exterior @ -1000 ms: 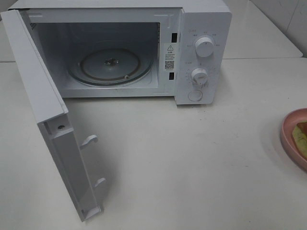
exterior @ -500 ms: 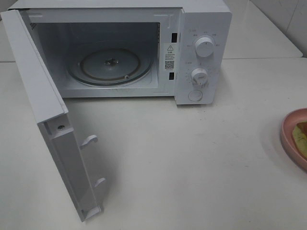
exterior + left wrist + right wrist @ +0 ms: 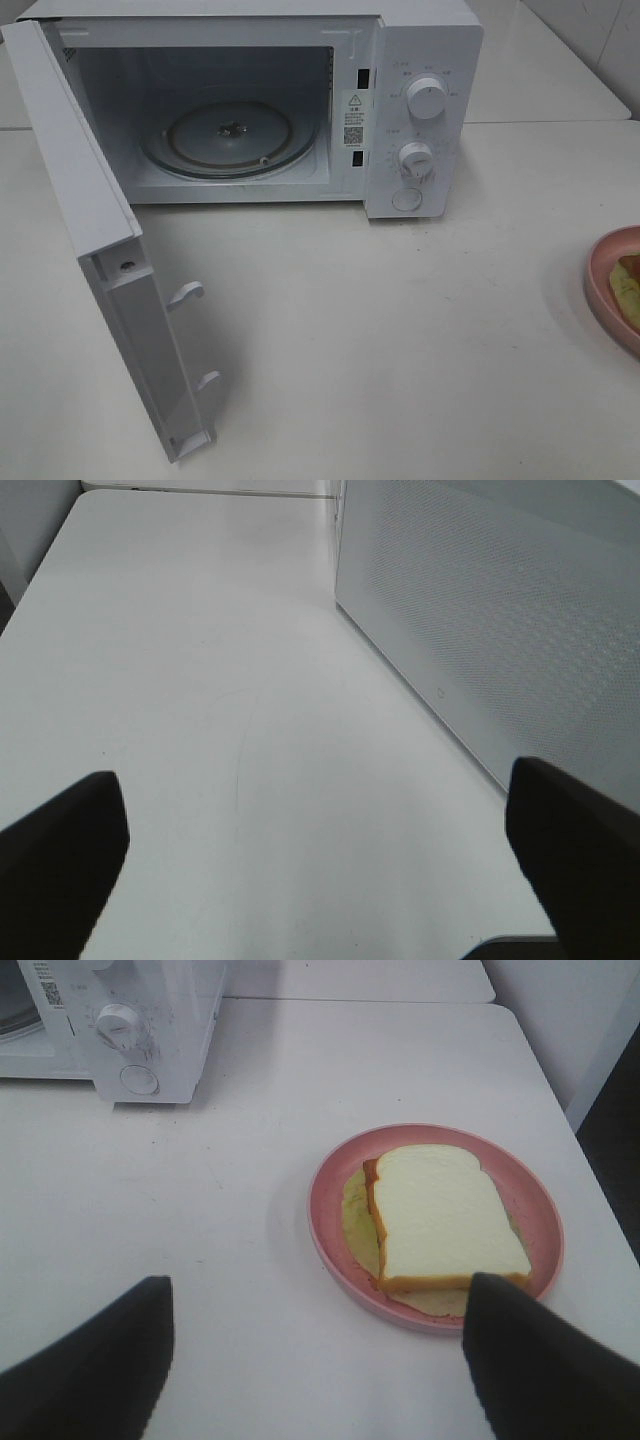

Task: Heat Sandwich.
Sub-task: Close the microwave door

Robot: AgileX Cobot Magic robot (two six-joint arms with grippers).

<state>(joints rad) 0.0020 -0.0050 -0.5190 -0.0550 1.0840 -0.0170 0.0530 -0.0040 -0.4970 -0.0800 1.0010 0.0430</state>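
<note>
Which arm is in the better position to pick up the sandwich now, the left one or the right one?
Right. Its open end effector looks onto the sandwich on the pink plate. The left end effector faces only bare table beside the open microwave door.

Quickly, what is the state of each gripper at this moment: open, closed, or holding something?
Left gripper: open, holding nothing, beside the microwave door.
Right gripper: open, holding nothing, near the sandwich on its pink plate.

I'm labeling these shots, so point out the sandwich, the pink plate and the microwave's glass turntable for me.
sandwich [image 3: 445,1215], right wrist view, middle of the top bread slice.
pink plate [image 3: 322,1222], right wrist view, bare rim on the microwave side.
glass turntable [image 3: 195,140], exterior high view, bare glass beside the hub.
</note>
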